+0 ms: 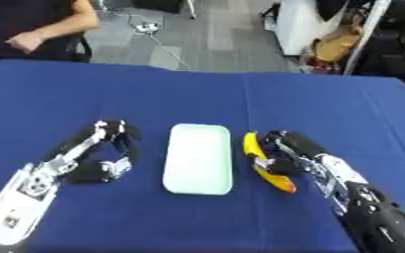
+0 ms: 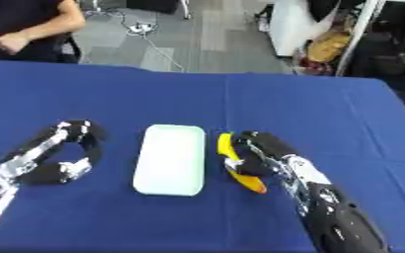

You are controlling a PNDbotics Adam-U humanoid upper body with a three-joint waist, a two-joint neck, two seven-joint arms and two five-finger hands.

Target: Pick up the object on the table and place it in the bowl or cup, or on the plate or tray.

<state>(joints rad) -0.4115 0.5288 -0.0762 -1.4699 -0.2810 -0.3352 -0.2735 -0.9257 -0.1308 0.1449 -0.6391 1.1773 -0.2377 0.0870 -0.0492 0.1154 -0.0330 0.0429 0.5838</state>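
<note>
A pale green tray (image 1: 197, 158), rectangular with rounded corners and smooth, lies on the blue cloth of the table (image 1: 327, 108). Just beside its right edge lies a curved yellow banana (image 1: 260, 163) with an orange end. The right hand (image 1: 284, 150) curls its fingers round it. The left hand (image 1: 111, 148) rests curled, holding nothing.

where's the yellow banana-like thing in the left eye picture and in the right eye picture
Left eye view: yellow object right of centre, beside the right hand.
Right eye view: yellow object just right of centre.
Shared landmark: pale green tray, immediately left of it.
</note>
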